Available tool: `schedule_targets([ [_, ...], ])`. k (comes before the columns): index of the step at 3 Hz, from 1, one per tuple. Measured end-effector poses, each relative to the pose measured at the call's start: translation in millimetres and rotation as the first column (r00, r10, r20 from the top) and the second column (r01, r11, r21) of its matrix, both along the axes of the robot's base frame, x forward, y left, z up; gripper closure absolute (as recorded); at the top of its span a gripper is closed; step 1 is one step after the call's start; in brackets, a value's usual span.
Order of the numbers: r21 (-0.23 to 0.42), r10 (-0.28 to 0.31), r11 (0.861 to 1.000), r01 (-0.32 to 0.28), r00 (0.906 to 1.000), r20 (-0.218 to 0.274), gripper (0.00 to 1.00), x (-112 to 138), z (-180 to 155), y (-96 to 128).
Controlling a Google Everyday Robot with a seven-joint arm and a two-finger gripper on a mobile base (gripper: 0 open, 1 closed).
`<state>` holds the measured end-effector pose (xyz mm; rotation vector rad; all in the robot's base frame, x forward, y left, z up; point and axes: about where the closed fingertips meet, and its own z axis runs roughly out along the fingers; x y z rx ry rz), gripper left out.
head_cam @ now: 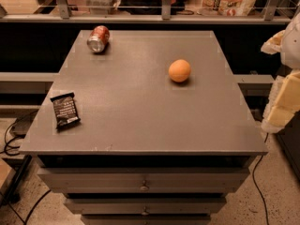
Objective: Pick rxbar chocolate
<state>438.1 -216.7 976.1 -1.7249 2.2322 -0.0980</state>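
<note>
The rxbar chocolate lies front left on the surface; the tool hangs far right, fully open.

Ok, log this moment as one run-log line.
task: pick rxbar | rxbar: flat, table front-left, untouched | tool: right edge of view, beside table, far from rxbar | can: back-left, on side | orange: right of centre

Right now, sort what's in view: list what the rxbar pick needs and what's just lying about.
For the job: flat black rxbar chocolate wrapper with white lettering, front left; the gripper, at the right edge of view.
Lying about: red metal soda can on its side, back left; round orange fruit.
</note>
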Motion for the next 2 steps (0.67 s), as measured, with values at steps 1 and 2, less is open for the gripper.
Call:
schedule_targets([
  [1,0.000,0.001,1.000,-0.001,1.0000,0.003,0.00,0,1,1],
  [2,0.088,0.094,0.992,-0.096,0.9953,0.021,0.00,10,-4,36],
])
